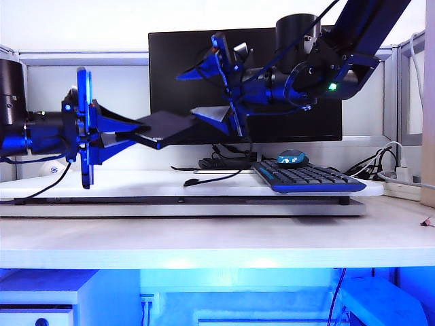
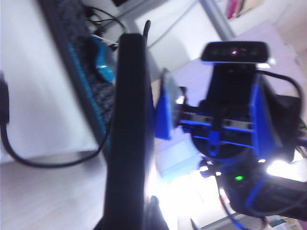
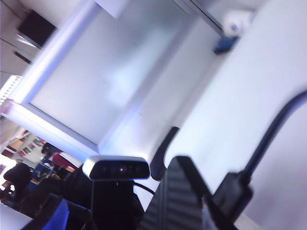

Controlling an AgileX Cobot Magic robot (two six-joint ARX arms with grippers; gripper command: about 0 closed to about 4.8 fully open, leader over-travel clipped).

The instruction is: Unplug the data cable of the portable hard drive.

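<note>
My left gripper (image 1: 139, 132) is shut on the portable hard drive (image 1: 165, 128), a flat black slab held level in the air above the white desk board. The left wrist view shows the drive edge-on (image 2: 129, 134). My right gripper (image 1: 189, 94) hangs open just past the drive's free end, one finger above it and one finger (image 1: 212, 114) beside it. The data cable (image 1: 216, 178) runs from the board below up to the drive's free end. Its plug (image 3: 235, 191) also shows in the right wrist view.
A black-and-blue keyboard (image 1: 309, 178) with a blue mouse (image 1: 292, 158) on it lies right of the cable. A black monitor (image 1: 177, 68) stands at the back. A power strip (image 1: 401, 178) with cords sits far right.
</note>
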